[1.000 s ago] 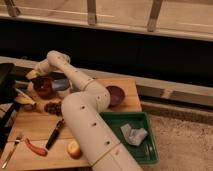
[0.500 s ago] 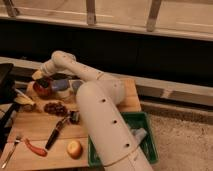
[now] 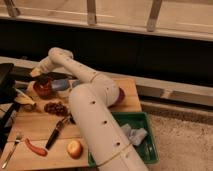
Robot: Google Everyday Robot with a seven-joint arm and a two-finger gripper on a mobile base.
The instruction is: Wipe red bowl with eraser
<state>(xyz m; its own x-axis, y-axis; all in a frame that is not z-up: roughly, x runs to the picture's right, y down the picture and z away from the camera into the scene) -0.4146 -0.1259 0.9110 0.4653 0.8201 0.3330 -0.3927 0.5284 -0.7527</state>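
The pincer (image 3: 36, 74) hangs at the counter's (image 3: 30, 125) far left, just over the bowl (image 3: 44, 90). Nearer lie the grapes (image 3: 55, 107), then the knife (image 3: 56, 133) and apple (image 3: 74, 148), with the tray (image 3: 152, 150) to their right.

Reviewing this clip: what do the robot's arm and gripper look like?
The arm is off-white, built of thick smooth tubes with rounded joints. Its big near segment carries a row of small dark dots. No loose cables show. The gripper, over the red bowl at far left, looks black, darker than the arm.
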